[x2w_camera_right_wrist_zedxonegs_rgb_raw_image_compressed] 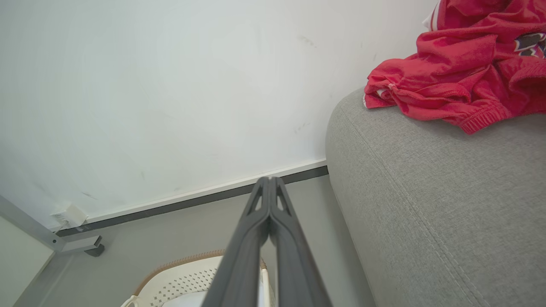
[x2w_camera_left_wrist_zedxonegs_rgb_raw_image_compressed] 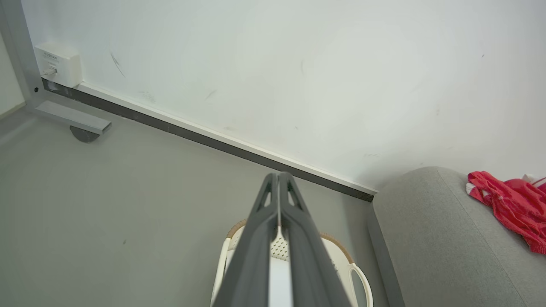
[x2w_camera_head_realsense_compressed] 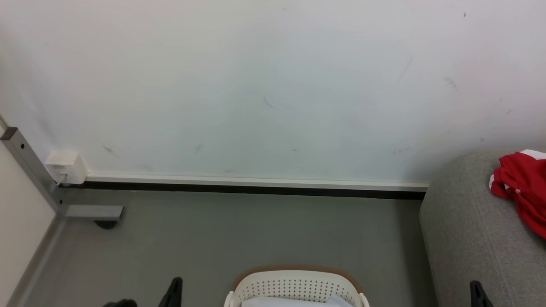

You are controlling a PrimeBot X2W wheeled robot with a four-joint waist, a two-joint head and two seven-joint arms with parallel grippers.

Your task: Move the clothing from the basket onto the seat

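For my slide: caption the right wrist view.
Right gripper shut; red clothing heaped on the grey seat, basket on floor.

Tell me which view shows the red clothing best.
Right wrist view: the clothing lies close and large on the seat, folds clear. Head and left wrist views show it small, cut by the right edge.

Seat woven cloth; basket perforated plastic.

Basket — lower part cut by btm edge; pale contents unidentifiable. Clothing cut at rt edge — full extent unknown.
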